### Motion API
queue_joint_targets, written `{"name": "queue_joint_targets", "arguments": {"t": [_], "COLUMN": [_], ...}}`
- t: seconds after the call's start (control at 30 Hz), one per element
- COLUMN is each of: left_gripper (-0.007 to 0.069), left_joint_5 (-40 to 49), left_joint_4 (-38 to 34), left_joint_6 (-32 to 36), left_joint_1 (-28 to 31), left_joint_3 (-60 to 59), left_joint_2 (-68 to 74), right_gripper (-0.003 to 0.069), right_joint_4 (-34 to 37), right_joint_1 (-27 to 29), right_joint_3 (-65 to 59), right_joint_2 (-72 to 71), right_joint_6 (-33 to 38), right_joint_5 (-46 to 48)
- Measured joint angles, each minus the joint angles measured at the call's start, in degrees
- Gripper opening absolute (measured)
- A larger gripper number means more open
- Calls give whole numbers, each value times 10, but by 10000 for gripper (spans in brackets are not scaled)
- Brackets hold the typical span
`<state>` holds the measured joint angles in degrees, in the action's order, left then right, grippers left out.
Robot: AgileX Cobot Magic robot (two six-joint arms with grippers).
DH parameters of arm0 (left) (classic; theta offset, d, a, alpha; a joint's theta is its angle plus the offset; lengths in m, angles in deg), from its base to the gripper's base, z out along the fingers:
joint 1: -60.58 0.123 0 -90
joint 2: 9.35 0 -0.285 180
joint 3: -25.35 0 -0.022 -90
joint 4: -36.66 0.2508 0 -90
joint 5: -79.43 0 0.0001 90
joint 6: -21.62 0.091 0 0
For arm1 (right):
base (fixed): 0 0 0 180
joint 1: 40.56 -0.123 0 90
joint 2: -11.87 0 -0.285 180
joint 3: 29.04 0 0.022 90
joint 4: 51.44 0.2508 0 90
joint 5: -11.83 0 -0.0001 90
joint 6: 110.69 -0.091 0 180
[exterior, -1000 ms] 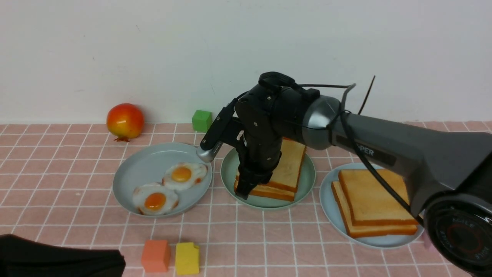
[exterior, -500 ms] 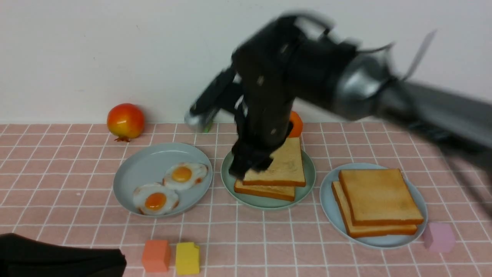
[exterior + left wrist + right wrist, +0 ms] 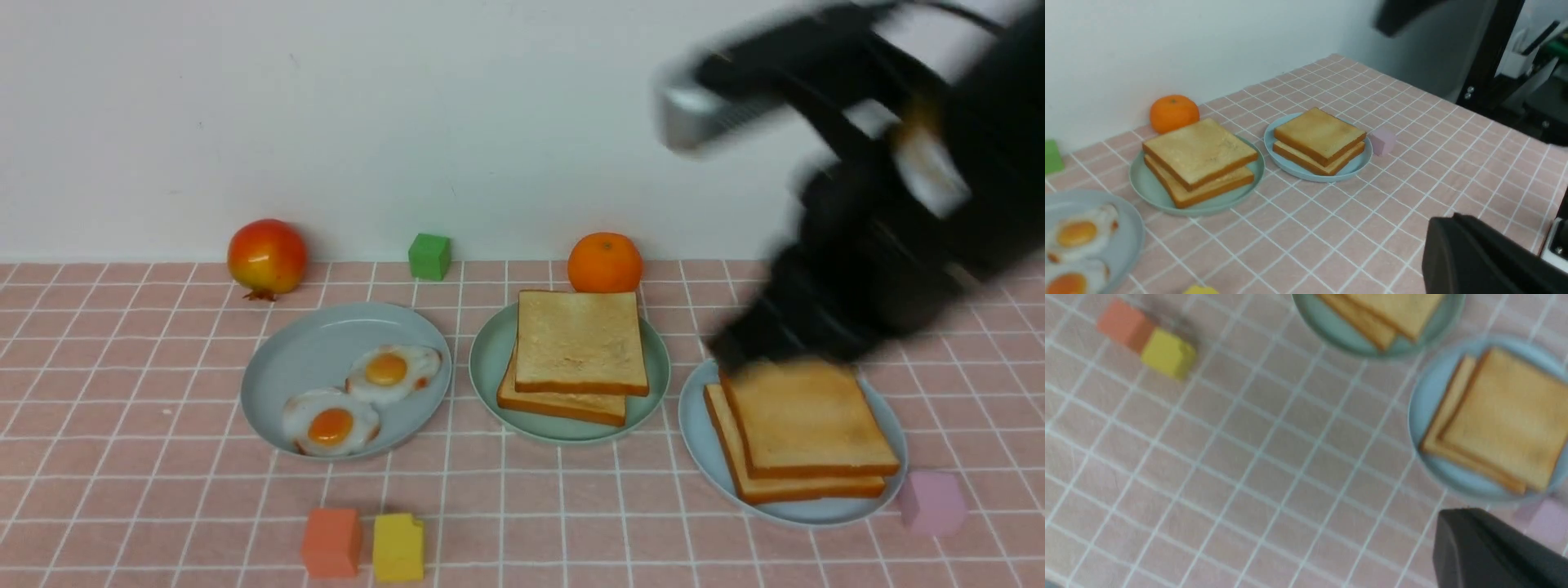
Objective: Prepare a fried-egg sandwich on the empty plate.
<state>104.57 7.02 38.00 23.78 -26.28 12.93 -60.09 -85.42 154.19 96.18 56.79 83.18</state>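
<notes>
Resting on the mint-green plate (image 3: pixel 488 359), centre of table: two toast slices (image 3: pixel 578 341) stacked, egg hidden if present. Right gripper (image 3: pixel 759 347), blurred, above spare toast (image 3: pixel 804 420), jaws together, holding nothing. Left gripper (image 3: pixel 1486 261) jaws together, parked clear

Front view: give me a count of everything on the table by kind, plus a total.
Plates: 3, one mint-green plate, two grey-blue plates
Toast slices: 4
Fried eggs: 2
Fruits: 2
Blocks: 4
Total: 15
</notes>
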Motion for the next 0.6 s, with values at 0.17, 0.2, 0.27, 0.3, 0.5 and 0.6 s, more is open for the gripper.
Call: {"name": "queue_joint_targets", "arguments": {"t": [0.17,0.2,0.27,0.3,0.5,0.6], "left_gripper": [13,13,13,13,13,13], "left_joint_5": [-51,-53,-54,-54,-49,-49], "left_joint_4": [-28,-29,-31,-31,-32,-32], "left_joint_6": [-2,-2,-2,-2,-4,-4], "left_joint_1": [0,0,0,0,0,0], "left_joint_3": [-39,-42,-49,-49,-58,-58], "left_joint_2": [-9,-9,-9,-9,-10,-10], "right_gripper": [-5,-5,-5,-5,-1,1], "right_joint_4": [23,31,44,44,52,52], "right_joint_1": [0,0,0,0,0,0], "right_joint_3": [-106,-114,-120,-120,-123,-123], "right_joint_2": [-89,-99,-114,-114,-129,-129], "right_joint_6": [-49,-51,-51,-51,-51,-51], "right_joint_5": [-29,-27,-20,-19,0,0]}}
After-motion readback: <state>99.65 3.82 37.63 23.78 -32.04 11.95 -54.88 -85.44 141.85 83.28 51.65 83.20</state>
